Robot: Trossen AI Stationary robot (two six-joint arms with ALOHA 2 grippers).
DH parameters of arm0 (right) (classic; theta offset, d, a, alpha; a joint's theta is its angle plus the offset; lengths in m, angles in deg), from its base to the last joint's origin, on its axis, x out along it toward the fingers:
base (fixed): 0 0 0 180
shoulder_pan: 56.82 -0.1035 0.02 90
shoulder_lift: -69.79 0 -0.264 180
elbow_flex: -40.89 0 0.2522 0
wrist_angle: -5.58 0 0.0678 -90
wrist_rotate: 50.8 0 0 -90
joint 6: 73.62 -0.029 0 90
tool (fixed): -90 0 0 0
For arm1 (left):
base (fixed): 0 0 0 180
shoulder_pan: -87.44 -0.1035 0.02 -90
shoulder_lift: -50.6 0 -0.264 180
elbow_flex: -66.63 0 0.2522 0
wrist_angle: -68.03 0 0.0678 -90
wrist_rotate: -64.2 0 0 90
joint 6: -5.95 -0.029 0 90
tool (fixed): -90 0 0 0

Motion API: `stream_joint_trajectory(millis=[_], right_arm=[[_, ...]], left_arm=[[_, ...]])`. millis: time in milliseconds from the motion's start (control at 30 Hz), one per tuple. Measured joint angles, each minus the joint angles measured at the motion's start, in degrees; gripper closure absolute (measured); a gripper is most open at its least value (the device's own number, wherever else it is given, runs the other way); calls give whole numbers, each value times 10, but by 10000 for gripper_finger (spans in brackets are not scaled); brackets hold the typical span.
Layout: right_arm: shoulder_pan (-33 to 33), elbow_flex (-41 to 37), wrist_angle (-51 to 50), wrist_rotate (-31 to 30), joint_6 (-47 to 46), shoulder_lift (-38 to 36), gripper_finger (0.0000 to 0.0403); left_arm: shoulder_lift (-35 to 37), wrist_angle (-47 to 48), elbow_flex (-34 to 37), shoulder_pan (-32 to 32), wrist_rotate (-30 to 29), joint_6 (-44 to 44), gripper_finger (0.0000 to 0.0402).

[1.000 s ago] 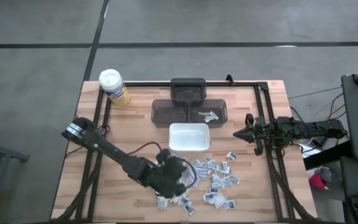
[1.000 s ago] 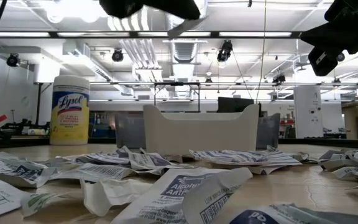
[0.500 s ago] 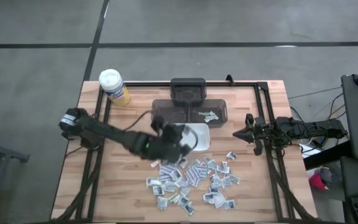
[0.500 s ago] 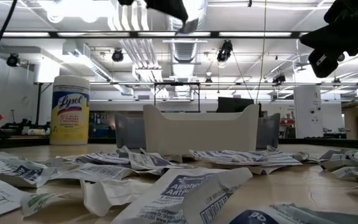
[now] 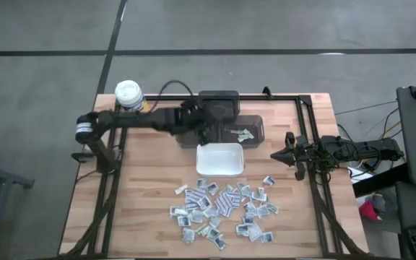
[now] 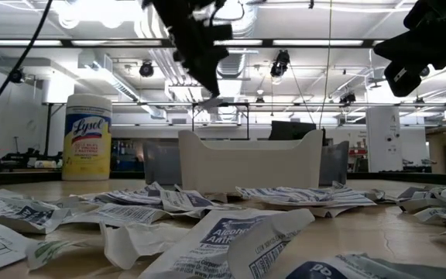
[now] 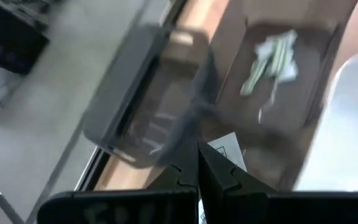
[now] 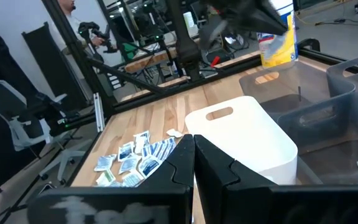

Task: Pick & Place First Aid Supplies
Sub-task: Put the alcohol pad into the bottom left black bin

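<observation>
1. The left gripper hangs over the dark translucent plastic bin at the table's far edge. Its fingers are pinched narrow on a small white sealed packet, whose printed corner pokes out past the tips in the left wrist view.
2. Judgement: the packet is held above the bin because this looks like the drop-off. A few greenish-white packets already lie in the bin's right compartment.
3. The rest of the first aid supplies, a heap of small flat white-and-grey packets, lies spread near the table's front edge, well apart from the bin.
4. A white rectangular plastic tray stands between heap and bin; nothing shows in it.
5. A yellow wipes canister with a white lid stands at the far left corner.
6. The right gripper waits at the right edge, fingers closed on nothing.
</observation>
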Motion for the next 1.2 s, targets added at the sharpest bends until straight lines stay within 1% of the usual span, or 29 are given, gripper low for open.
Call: stream_joint_trajectory(millis=[200,267,333,467,567,700,833,1000,1200], right_arm=[[0,0,0,0,0,0,394],[0,0,0,0,0,0,394],[0,0,0,0,0,0,394],[0,0,1,0,0,0,394],[0,0,1,0,0,0,394],[0,0,1,0,0,0,394],[0,0,1,0,0,0,394],[0,0,3,0,-2,0,394],[0,0,3,0,-2,0,394]], left_arm=[[0,31,0,-83,159,-109,401],[0,36,0,-102,202,-133,401],[0,44,1,-116,228,-156,401],[0,42,28,-132,246,-183,401],[0,18,66,-136,268,-186,401],[-1,-37,124,-135,271,-187,401],[-1,-72,164,-136,270,-187,401],[-1,-109,189,-139,271,-203,401],[-1,-156,209,-142,269,-245,401]])
